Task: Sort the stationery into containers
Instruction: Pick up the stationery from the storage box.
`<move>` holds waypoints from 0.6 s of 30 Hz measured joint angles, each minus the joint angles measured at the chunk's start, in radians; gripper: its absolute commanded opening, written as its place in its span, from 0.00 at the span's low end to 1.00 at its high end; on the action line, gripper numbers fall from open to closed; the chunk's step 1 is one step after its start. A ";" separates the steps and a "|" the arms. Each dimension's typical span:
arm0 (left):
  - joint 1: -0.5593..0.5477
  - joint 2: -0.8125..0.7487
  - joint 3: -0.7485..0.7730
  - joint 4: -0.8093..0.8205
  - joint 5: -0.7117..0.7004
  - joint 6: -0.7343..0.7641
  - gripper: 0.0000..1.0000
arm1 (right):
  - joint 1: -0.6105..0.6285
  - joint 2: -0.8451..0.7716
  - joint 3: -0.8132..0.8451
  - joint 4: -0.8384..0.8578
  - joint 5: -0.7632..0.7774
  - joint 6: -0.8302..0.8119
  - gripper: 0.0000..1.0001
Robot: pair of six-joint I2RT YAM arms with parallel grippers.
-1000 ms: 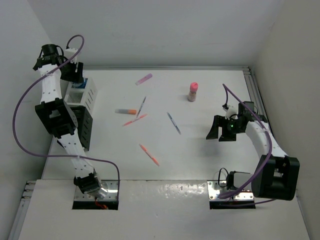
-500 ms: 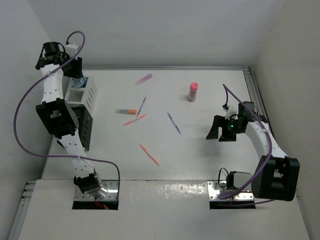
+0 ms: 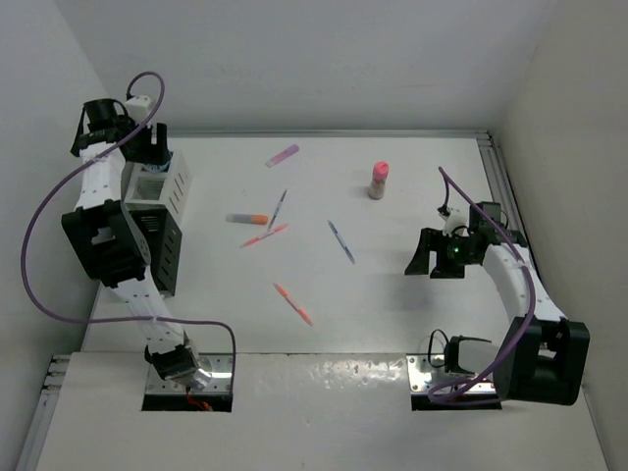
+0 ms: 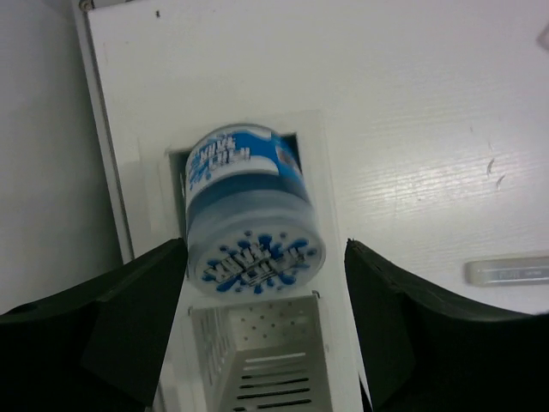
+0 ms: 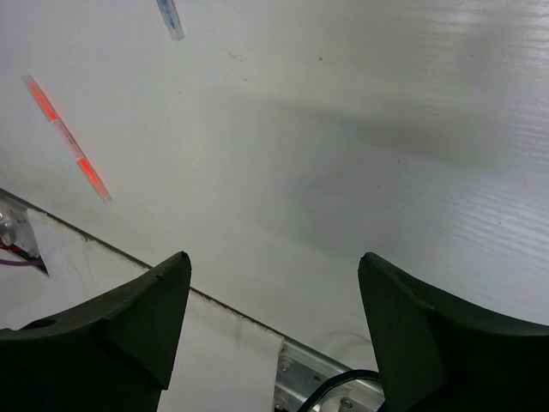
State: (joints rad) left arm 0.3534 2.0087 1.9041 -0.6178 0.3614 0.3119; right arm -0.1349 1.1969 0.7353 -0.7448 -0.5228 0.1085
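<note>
A blue-capped jar (image 4: 249, 215) lies tilted in the far compartment of the white organiser (image 4: 257, 369). My left gripper (image 4: 264, 245) hangs open over it, its fingers clear of the jar on both sides. In the top view the left gripper (image 3: 147, 147) is above the white organiser (image 3: 182, 184), with the black organiser (image 3: 172, 257) just in front. On the table lie a pink marker (image 3: 283, 155), a pink-capped bottle (image 3: 378, 181), an orange-capped marker (image 3: 247, 219), a thin pen (image 3: 279, 208), two orange pens (image 3: 265, 235) (image 3: 292, 303) and a blue pen (image 3: 340, 240). My right gripper (image 3: 432, 257) is open and empty.
The right wrist view shows my right gripper (image 5: 274, 257) over bare table near the front edge, with an orange pen (image 5: 67, 137) and the blue pen's tip (image 5: 170, 17) at the upper left. A marker (image 4: 510, 271) lies right of the white organiser. Walls close the left and back sides.
My left gripper has stayed over the white organiser, with the blue-capped jar in its far compartment. The right arm has barely moved.
</note>
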 measured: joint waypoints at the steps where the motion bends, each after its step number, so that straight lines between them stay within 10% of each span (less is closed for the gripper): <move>1: 0.013 -0.034 -0.065 0.041 0.000 -0.020 0.82 | 0.000 0.000 0.000 0.000 0.000 0.000 0.78; 6: 0.057 -0.179 -0.331 0.198 -0.005 -0.106 0.83 | 0.000 0.000 -0.001 0.001 0.000 0.000 0.78; 18: 0.051 -0.192 -0.395 0.394 -0.006 -0.223 0.83 | 0.000 0.002 -0.002 0.001 0.000 0.000 0.78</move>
State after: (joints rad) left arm 0.4046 1.8172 1.5093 -0.2234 0.3557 0.0891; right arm -0.1349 1.1988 0.7338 -0.7437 -0.5228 0.1085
